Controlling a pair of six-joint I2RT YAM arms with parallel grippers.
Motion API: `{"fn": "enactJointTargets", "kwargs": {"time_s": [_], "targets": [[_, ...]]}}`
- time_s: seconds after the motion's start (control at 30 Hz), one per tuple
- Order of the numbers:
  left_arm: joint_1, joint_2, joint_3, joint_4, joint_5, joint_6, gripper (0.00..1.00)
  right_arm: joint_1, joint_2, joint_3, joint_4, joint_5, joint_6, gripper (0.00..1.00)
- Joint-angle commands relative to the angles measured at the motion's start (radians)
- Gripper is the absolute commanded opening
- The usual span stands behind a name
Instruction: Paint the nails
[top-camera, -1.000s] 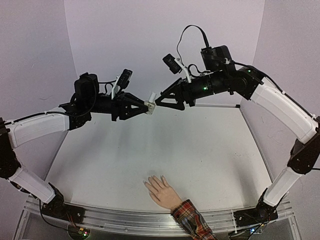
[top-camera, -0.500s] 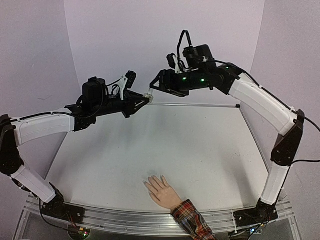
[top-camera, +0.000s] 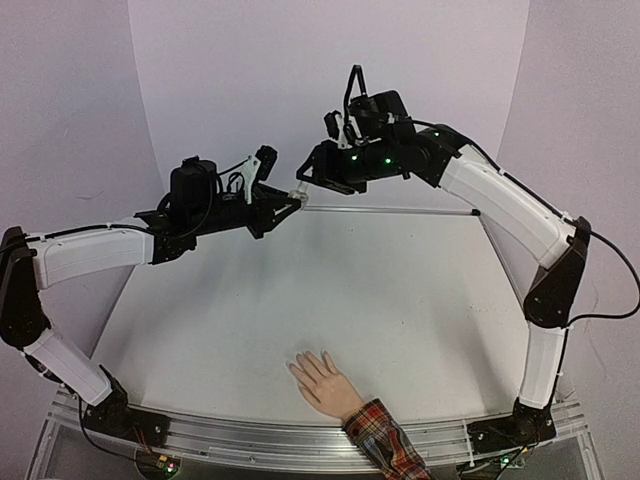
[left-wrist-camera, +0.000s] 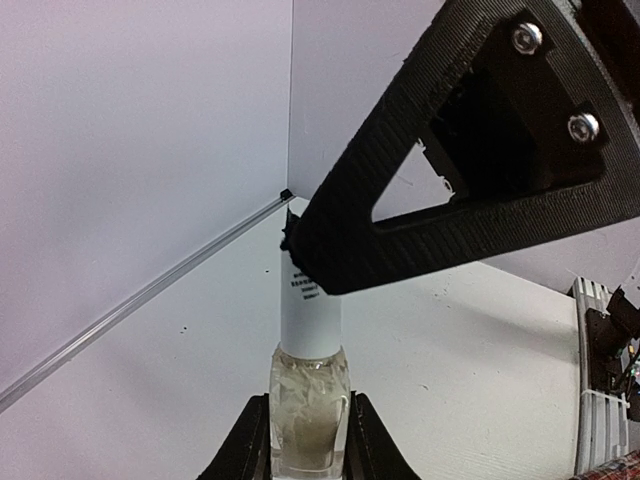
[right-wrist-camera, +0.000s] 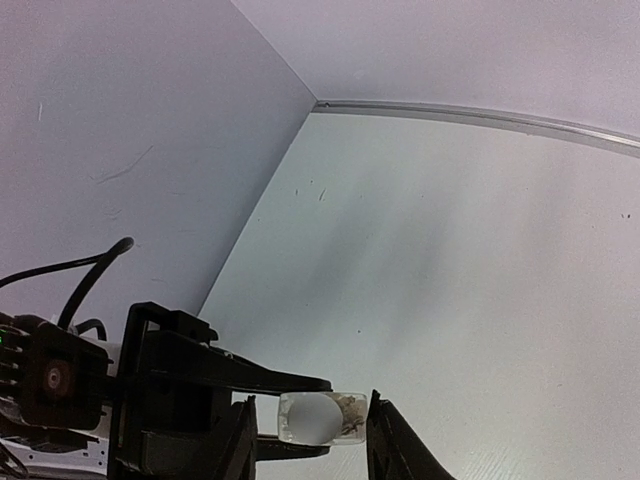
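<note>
A small polish bottle (top-camera: 297, 194) hangs high over the far side of the table. My left gripper (left-wrist-camera: 308, 445) is shut on its clear glass base (left-wrist-camera: 308, 400), and the white cap (left-wrist-camera: 308, 320) points away from it. My right gripper (right-wrist-camera: 310, 432) faces the bottle end-on, its jaws either side of the cap (right-wrist-camera: 322, 417) with small gaps showing, so it stands open. The mannequin hand (top-camera: 322, 382) lies palm down near the front edge, and its nails (top-camera: 296, 368) are tiny pale tips, far from both grippers.
A red plaid cuff (top-camera: 385, 442) runs off the front rail. Purple walls close in the back and sides, with a metal strip (right-wrist-camera: 480, 115) along the table's far edge. White tabletop (top-camera: 380, 300) lies between the arms and the hand.
My right arm has swung left and up to the bottle's cap, and its jaws have narrowed around it. My left arm has risen slightly, still holding the bottle.
</note>
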Motion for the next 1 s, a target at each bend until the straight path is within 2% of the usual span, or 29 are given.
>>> {"fn": "enactJointTargets", "kwargs": {"time_s": [0.0,0.17,0.37,0.57,0.63,0.83,0.93,0.97], "targets": [[-0.008,0.002,0.062,0.042,-0.011,0.019,0.00,0.005,0.034,0.050,0.005,-0.017,0.009,0.40],[-0.010,0.001,0.065,0.041,-0.012,0.017,0.00,0.005,0.050,0.057,0.005,-0.035,0.012,0.38],[-0.010,-0.007,0.061,0.036,-0.008,0.020,0.00,0.005,0.046,0.053,0.005,-0.029,0.004,0.29],[-0.013,-0.010,0.056,0.027,0.001,0.020,0.00,0.004,0.020,0.041,0.004,-0.013,-0.008,0.38],[-0.012,-0.013,0.052,0.025,0.000,0.022,0.00,0.005,0.005,0.028,0.005,-0.010,-0.013,0.38],[-0.012,-0.009,0.055,0.020,0.002,0.022,0.00,0.004,-0.026,-0.001,0.004,0.000,-0.019,0.34],[-0.013,-0.006,0.058,0.019,0.010,0.020,0.00,0.005,-0.034,-0.011,0.004,0.000,-0.023,0.22],[-0.013,-0.004,0.059,0.017,0.011,0.020,0.00,0.005,-0.036,-0.011,0.005,0.000,-0.025,0.22]]}}
